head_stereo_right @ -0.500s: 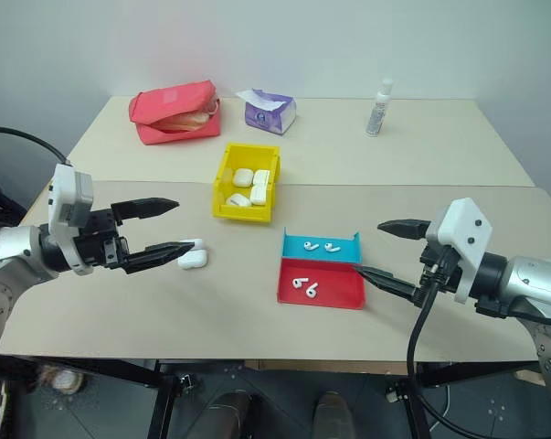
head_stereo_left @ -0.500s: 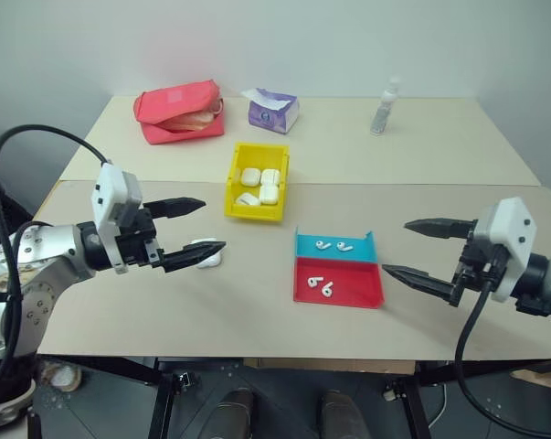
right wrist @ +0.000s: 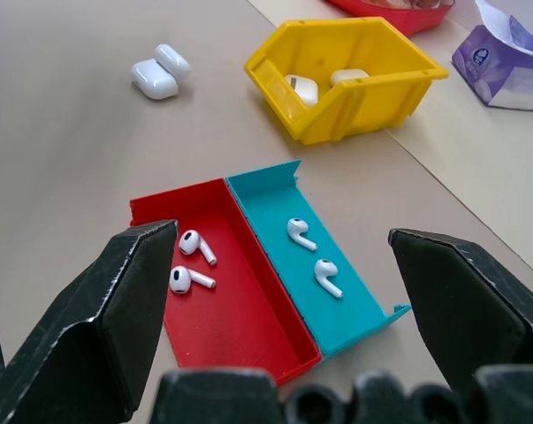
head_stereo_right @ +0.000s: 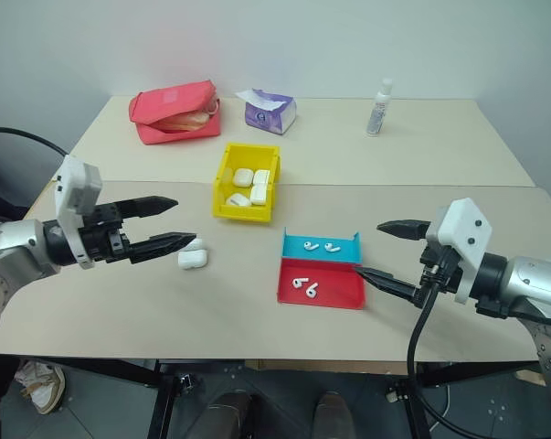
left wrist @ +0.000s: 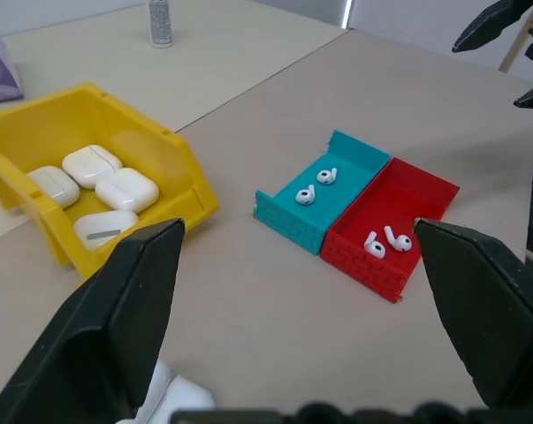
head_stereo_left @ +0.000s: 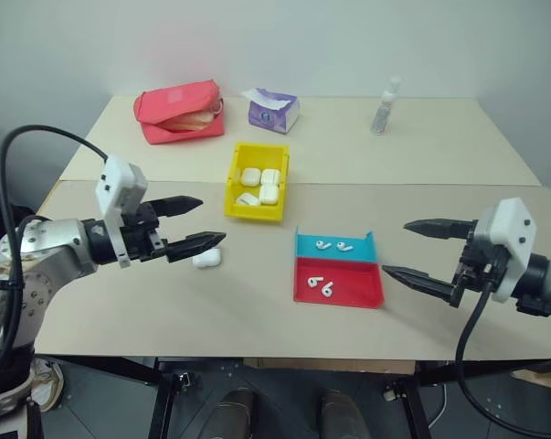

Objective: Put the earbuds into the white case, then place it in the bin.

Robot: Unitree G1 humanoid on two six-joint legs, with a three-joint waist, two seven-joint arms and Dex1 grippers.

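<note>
The red-and-blue tray [head_stereo_left: 338, 272] sits near the front of the table [head_stereo_left: 257, 311] and serves as the landmark. Two earbuds [head_stereo_left: 322, 287] lie in its red half, and two more earbuds [head_stereo_left: 334, 245] lie in its blue half. To the tray's left and slightly farther back stands the yellow bin [head_stereo_left: 233, 187], holding four closed white cases [head_stereo_left: 260, 185]. Also left of the tray, on the bare table in front of the bin, lies the open white case [head_stereo_right: 192, 257], its lid flipped back.

The left gripper [head_stereo_left: 200, 224] hangs left of the tray, just above and beside the open case, its two black fingers spread wide and holding nothing. The right gripper [head_stereo_left: 407, 248] hovers just right of the tray, fingers likewise spread wide and empty, pointing toward it.

Far behind the tray stand a red zip pouch [head_stereo_left: 179, 111], a purple tissue pack [head_stereo_left: 274, 111] and a small clear bottle [head_stereo_left: 385, 106].
</note>
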